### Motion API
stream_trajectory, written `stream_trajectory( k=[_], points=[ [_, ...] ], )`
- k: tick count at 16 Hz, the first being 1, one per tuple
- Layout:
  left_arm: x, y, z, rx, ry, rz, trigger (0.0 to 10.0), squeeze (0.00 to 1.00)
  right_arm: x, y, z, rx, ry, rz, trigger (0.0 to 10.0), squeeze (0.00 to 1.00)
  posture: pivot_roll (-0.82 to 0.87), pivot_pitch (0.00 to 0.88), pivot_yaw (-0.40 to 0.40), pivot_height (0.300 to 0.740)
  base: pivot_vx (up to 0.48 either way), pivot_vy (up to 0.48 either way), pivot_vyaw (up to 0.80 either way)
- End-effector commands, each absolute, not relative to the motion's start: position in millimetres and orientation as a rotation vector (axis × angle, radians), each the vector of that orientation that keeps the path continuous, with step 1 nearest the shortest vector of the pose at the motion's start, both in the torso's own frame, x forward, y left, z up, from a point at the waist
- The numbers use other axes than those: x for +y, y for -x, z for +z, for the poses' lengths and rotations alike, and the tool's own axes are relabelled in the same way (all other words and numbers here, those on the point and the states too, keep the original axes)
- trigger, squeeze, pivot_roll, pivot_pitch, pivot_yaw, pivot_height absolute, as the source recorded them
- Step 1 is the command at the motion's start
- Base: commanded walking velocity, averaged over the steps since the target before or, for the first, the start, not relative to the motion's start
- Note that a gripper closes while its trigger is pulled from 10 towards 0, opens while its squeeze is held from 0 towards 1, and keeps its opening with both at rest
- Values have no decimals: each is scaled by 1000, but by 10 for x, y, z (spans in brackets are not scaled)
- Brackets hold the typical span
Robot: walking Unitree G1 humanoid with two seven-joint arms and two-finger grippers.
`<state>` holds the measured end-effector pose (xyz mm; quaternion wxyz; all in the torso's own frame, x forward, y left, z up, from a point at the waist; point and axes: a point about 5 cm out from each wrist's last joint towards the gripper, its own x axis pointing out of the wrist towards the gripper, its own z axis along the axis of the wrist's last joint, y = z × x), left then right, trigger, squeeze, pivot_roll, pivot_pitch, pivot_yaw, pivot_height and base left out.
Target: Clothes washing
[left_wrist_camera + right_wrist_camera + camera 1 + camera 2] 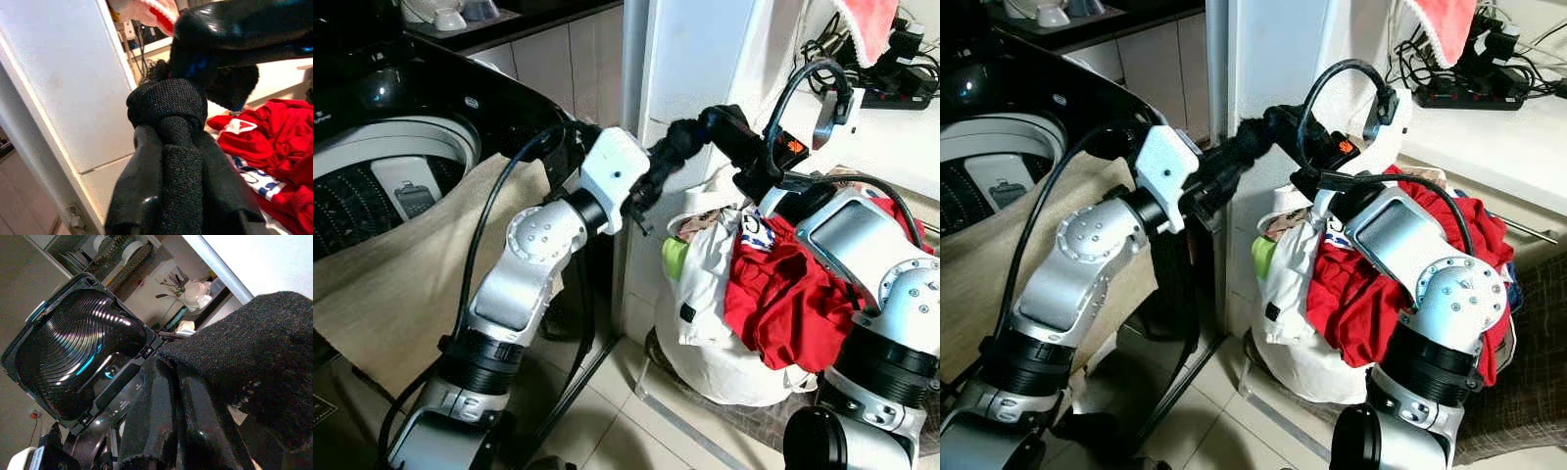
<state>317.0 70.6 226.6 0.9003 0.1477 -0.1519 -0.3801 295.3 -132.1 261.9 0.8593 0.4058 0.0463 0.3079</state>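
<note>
A black knit garment (680, 145) stretches between my two grippers, in front of the white wall panel and above the laundry bag. My left gripper (654, 178) reaches in from the left and is shut on one end of it; the left wrist view has the knit cloth (166, 105) bunched at the fingertips. Coming from the right, my right gripper (713, 123) is shut on the other end, seen as knit cloth (244, 357) in the right wrist view. The washing machine (372, 181) stands at the left with its drum uncovered.
A white laundry bag (710, 294) stuffed with red clothes (783, 294) sits on a brown fabric-covered seat by the wall. A tan cloth (401, 264) hangs over the washer's front edge. A counter (891, 137) with a power strip and cables is at the right.
</note>
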Motion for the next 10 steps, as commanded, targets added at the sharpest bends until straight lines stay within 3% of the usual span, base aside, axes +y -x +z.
stream_trajectory(
  k=[1, 7, 8, 9, 10],
  points=[
    [725, -3200, 2315, -327, -321, -767, 0, 0, -1321, -2956, 2643, 91, -851, 649, 0, 0, -121, 0, -29, 740, 0, 0, 0],
    [770, -3238, 2318, -323, -320, -729, 0, 0, -1308, -2954, 2641, 88, -846, 650, 0, 0, -120, 0, -26, 740, 0, 0, 0],
    [789, -3246, 2327, -328, -317, -713, 0, 0, -1324, -2964, 2618, 95, -776, 610, 7569, 0, -121, 0, -25, 740, 0, 0, 0],
    [803, -3254, 2330, -329, -318, -700, 0, 0, -1331, -2975, 2603, 99, -742, 590, 10000, 0, -122, 0, -24, 740, 0, 0, 0],
    [833, -3274, 2336, -328, -320, -674, 0, 0, -1316, -2973, 2604, 90, -788, 623, 10000, 1000, -122, 0, -25, 740, 0, 0, 0]
  ],
)
